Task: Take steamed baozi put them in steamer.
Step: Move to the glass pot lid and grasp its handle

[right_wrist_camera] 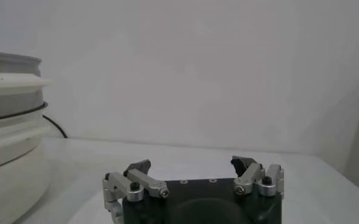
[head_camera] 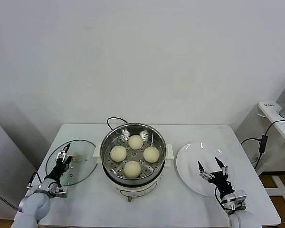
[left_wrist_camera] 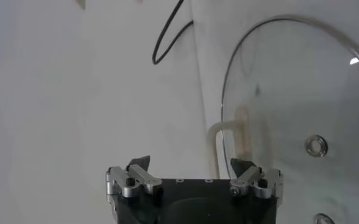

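Note:
Several cream-white steamed baozi (head_camera: 132, 168) lie inside the steamer (head_camera: 108, 142), a shiny steel pot on a white base at the table's middle. My left gripper (head_camera: 64, 153) hovers open over the near-left part of a glass lid (head_camera: 83, 171), holding nothing. In the left wrist view that left gripper (left_wrist_camera: 190, 164) stands just short of the lid's cream handle (left_wrist_camera: 228, 143). My right gripper (head_camera: 209, 164) is open and empty above the white plate (head_camera: 190, 159). In the right wrist view the right gripper (right_wrist_camera: 192, 163) faces bare table, with the steamer (right_wrist_camera: 8, 122) off to one side.
The lid (left_wrist_camera: 289, 103) lies flat on the table left of the pot. A black cord (head_camera: 112, 122) runs from behind the steamer. The plate carries nothing. To the right, past the table edge, stands another desk with cables (head_camera: 263, 142).

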Controlling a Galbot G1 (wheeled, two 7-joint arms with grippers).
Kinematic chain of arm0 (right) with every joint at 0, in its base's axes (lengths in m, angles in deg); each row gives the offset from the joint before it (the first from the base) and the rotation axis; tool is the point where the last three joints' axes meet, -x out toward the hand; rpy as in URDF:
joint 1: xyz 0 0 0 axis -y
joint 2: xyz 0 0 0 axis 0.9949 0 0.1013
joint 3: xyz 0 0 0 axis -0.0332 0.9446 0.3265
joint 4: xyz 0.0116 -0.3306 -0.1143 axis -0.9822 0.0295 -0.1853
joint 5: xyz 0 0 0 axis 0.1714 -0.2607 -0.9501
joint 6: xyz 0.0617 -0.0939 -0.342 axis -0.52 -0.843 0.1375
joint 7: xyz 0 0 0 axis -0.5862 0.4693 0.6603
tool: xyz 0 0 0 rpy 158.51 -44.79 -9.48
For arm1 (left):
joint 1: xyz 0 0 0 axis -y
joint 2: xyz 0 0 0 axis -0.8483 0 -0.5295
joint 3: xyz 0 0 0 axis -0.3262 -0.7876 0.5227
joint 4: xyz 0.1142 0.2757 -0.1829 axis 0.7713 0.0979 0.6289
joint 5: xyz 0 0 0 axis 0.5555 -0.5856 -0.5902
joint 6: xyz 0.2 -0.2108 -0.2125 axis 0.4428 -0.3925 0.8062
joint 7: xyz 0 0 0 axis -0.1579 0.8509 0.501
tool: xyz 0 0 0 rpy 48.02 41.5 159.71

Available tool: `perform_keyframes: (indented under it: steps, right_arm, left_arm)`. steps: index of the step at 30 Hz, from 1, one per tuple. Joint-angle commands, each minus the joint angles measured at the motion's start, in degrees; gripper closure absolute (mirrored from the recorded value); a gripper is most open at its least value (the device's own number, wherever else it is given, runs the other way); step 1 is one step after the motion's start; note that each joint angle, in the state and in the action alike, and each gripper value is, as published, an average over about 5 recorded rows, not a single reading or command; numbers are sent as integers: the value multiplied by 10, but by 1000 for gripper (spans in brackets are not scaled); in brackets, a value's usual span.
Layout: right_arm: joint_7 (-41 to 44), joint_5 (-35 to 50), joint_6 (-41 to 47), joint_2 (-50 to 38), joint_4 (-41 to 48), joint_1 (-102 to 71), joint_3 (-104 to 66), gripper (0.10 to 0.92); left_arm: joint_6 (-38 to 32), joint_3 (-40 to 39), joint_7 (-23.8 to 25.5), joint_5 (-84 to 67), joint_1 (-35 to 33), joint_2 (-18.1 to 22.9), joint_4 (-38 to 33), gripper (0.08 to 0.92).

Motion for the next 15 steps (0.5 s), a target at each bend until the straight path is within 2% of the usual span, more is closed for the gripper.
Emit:
perform_keyframes:
  steps: [1, 9, 15]
  right_arm:
    - [2, 1, -1, 0, 0, -1, -4, 203]
    - [3, 3, 0, -4, 0, -1, -7, 203]
    - [5, 4, -1, -4, -1, 0, -7, 203]
  left_arm:
    - [-2, -1, 1, 3, 16, 5, 16, 248]
    - [-11, 6, -7, -10, 3, 9, 6, 480]
    - [-10, 17, -21, -40, -10, -1, -31, 653]
